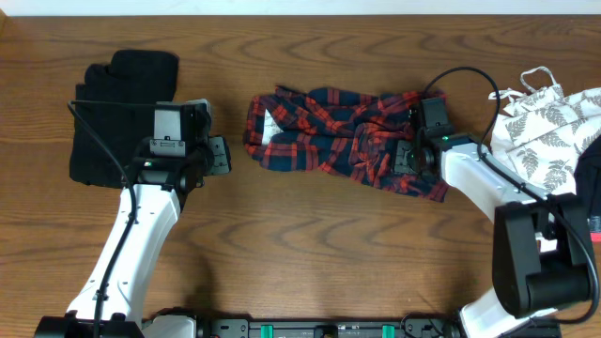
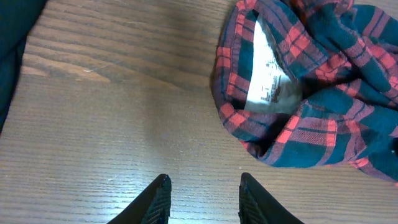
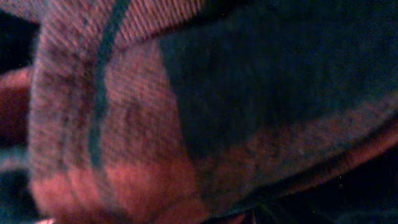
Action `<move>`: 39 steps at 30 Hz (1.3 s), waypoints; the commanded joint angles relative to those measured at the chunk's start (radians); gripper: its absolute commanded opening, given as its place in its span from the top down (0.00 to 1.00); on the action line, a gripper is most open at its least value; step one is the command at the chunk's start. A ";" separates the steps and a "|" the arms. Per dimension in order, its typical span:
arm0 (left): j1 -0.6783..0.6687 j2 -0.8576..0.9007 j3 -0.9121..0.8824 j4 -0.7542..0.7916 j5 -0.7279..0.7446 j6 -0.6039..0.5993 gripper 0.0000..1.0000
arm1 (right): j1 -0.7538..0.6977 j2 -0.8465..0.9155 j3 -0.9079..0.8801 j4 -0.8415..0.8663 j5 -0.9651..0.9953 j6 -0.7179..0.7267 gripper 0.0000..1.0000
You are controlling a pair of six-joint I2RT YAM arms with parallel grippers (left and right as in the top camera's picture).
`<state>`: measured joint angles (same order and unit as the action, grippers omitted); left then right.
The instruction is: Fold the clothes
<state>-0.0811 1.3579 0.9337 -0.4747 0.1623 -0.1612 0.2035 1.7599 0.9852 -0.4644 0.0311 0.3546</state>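
Lying long from nine to three o'clock, plaid shirt (image 1: 338,141) swallows the right gripper (image 1: 406,155), grip unreadable; left gripper (image 2: 202,196) hovers spread, empty, shirt at its three.

A red-and-navy plaid shirt (image 2: 323,93) is seen bunched at the upper right on the wooden table (image 2: 124,124), its white neck label (image 2: 268,74) exposed. A black garment (image 2: 12,37) is cut off at the left edge. The left gripper (image 2: 204,199) is held apart over bare wood, with nothing between its fingers.
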 commanded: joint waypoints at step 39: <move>0.003 0.008 0.020 -0.004 0.010 -0.013 0.63 | -0.023 0.245 -0.030 0.518 -0.072 -0.041 0.40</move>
<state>-0.0811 1.3579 0.9337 -0.4747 0.1696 -0.1612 0.1509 1.9247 0.9607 0.0906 0.0017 0.3050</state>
